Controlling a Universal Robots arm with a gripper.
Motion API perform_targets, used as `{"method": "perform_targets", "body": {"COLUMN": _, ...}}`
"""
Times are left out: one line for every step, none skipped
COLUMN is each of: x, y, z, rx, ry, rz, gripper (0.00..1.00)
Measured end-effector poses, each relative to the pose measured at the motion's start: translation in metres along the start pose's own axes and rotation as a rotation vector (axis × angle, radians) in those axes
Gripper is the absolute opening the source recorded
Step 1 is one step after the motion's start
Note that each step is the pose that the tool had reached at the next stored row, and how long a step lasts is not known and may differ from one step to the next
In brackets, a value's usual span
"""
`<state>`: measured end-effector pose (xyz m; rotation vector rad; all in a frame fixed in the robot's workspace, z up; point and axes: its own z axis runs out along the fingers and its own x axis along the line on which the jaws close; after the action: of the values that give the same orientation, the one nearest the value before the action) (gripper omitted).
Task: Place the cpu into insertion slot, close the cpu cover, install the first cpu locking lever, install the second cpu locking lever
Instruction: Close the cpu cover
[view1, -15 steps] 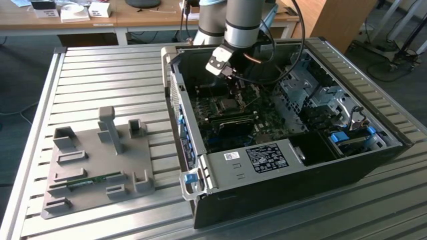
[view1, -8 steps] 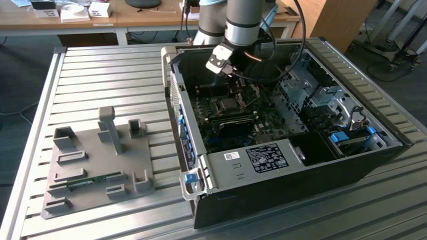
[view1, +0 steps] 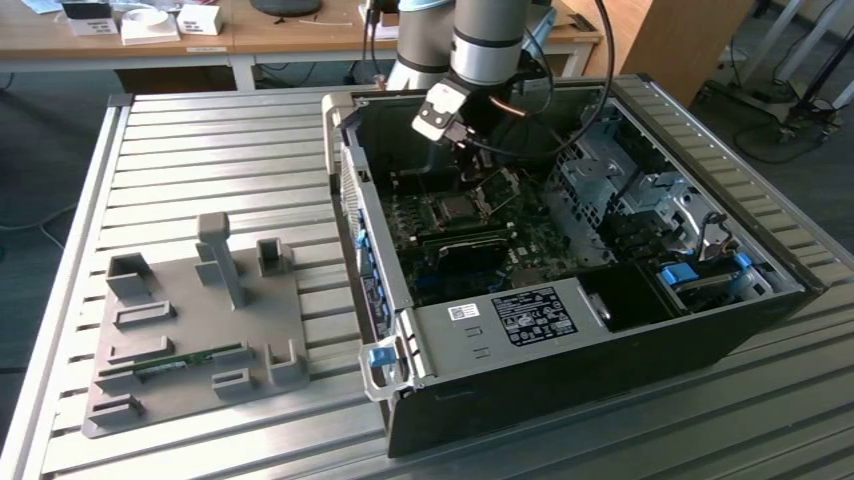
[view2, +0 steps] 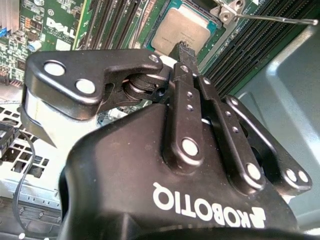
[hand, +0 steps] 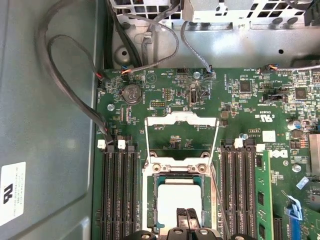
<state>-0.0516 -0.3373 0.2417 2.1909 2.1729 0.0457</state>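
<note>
The cpu (hand: 175, 199), a flat square chip with a silver-grey top, lies in the insertion slot (hand: 148, 200) on the green board; the second wrist view also has the cpu (view2: 182, 29) in it. My gripper (hand: 187, 218) hangs just above the chip's near edge, its two black fingertips (view2: 181, 50) pressed together with nothing between them. The cpu cover (hand: 181, 119) is swung open, lying back beyond the slot on its hinge. A thin locking lever (view2: 270, 20) sticks out beside the socket. In the exterior view the gripper (view1: 471, 165) reaches down into the open computer case (view1: 574, 330).
Long black memory slots (hand: 119, 195) flank the socket on both sides. Cables (hand: 75, 95) run along the grey case wall. Drive cages and blue clips (view1: 681, 272) fill the case's right side. A grey fixture plate (view1: 187, 330) lies on the slatted table at the exterior view's left.
</note>
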Motion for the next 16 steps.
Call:
{"method": "perform_targets", "body": {"x": 0.0, "y": 0.0001, "z": -0.0012, "rx": 0.0002, "ry": 0.0, "rz": 0.0, "gripper": 0.1}}
{"method": "perform_targets", "body": {"x": -0.0001, "y": 0.0001, "z": -0.0023, "rx": 0.0002, "ry": 0.0, "rz": 0.0, "gripper": 0.1}}
{"method": "perform_targets", "body": {"x": -0.0001, "y": 0.0002, "z": -0.0031, "rx": 0.0003, "ry": 0.0, "rz": 0.0, "gripper": 0.1}}
{"method": "perform_targets", "body": {"x": 0.0, "y": 0.0002, "z": -0.0033, "rx": 0.0002, "ry": 0.0002, "rz": 0.0, "gripper": 0.1}}
{"method": "perform_targets", "body": {"x": 0.0, "y": 0.0002, "z": -0.0033, "rx": 0.0002, "ry": 0.0002, "rz": 0.0, "gripper": 0.1}}
{"method": "perform_targets", "body": {"x": 0.0, "y": 0.0002, "z": -0.0033, "rx": 0.0001, "ry": 0.0003, "rz": 0.0, "gripper": 0.1}}
{"method": "perform_targets", "body": {"x": -0.0001, "y": 0.0002, "z": -0.0035, "rx": 0.0003, "ry": 0.0, "rz": 0.0, "gripper": 0.1}}
{"method": "perform_targets", "body": {"x": -0.0001, "y": 0.0002, "z": -0.0035, "rx": 0.0003, "ry": 0.0001, "rz": 0.0, "gripper": 0.1}}
{"method": "perform_targets", "body": {"x": -0.0001, "y": 0.0002, "z": -0.0035, "rx": 0.0003, "ry": 0.0, "rz": 0.0, "gripper": 0.1}}
{"method": "perform_targets", "body": {"x": -0.0001, "y": 0.0002, "z": -0.0036, "rx": 0.0003, "ry": 0.0, "rz": 0.0, "gripper": 0.1}}
{"method": "perform_targets", "body": {"x": -0.0001, "y": 0.0002, "z": -0.0038, "rx": 0.0004, "ry": -0.0002, "rz": 0.0, "gripper": 0.1}}
{"method": "perform_targets", "body": {"x": -0.0001, "y": 0.0002, "z": -0.0042, "rx": 0.0005, "ry": -0.0004, "rz": 0.0, "gripper": 0.1}}
{"method": "perform_targets", "body": {"x": -0.0001, "y": 0.0002, "z": -0.0045, "rx": 0.0005, "ry": -0.0004, "rz": 0.0, "gripper": 0.1}}
{"method": "perform_targets", "body": {"x": -0.0001, "y": 0.0003, "z": -0.0047, "rx": 0.0003, "ry": -0.0002, "rz": 0.0, "gripper": 0.1}}
{"method": "perform_targets", "body": {"x": -0.0001, "y": 0.0003, "z": -0.0052, "rx": 0.0004, "ry": -0.0005, "rz": 0.0, "gripper": 0.1}}
{"method": "perform_targets", "body": {"x": -0.0001, "y": 0.0004, "z": -0.0057, "rx": 0.0004, "ry": -0.0008, "rz": 0.0, "gripper": 0.1}}
